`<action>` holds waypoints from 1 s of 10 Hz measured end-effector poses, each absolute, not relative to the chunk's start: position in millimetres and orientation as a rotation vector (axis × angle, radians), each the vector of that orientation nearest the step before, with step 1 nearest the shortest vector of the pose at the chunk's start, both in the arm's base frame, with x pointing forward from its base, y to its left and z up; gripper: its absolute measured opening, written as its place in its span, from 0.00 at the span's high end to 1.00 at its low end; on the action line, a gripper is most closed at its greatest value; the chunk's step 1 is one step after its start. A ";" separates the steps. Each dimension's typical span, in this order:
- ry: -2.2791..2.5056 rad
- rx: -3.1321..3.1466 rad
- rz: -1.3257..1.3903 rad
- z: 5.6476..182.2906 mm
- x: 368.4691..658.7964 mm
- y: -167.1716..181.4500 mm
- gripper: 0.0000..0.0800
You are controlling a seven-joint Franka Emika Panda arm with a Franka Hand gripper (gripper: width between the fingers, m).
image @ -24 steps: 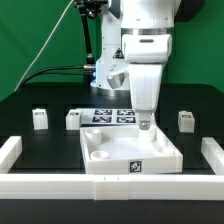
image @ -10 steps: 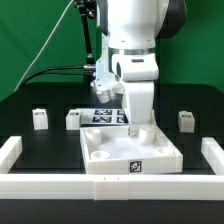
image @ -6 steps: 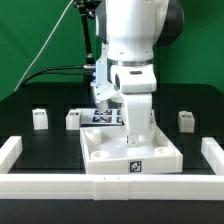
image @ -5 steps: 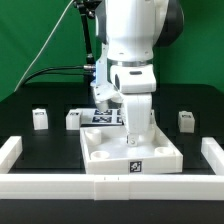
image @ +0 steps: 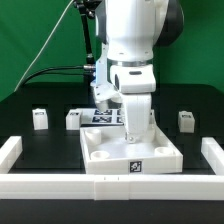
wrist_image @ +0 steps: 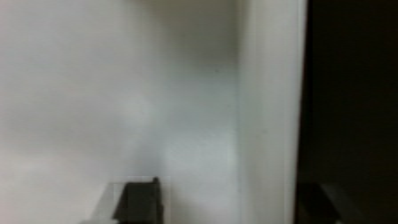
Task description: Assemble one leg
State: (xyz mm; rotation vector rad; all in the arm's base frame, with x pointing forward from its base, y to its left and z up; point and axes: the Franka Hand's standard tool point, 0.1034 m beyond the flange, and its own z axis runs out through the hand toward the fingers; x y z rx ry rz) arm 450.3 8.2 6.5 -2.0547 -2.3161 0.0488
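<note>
Low over the far part of the white panel (image: 105,166), my tool (image: 134,138) hung, presumably to grip the panel's side wall there, its opening and any load beyond my telling, while one leg (image: 186,120) stood loose on the counter (image: 40,150) at the exterior view's right, clear of the panel.

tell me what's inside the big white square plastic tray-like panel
The robot's gripper reaches down into the white square tray-like panel. A round corner recess at the exterior view's left looks empty. Whatever lies under its tip is covered by the gripper itself.
</note>
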 end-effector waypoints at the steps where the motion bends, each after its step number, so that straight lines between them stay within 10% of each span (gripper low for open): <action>1: -2.316 -2.054 0.049 6.3 450.1 8.2 0.69; 2: -2.319 -2.057 0.043 7.2 451.4 8.2 0.91; 10: -2.279 -2.115 0.012 7.8 461.9 22.6 0.92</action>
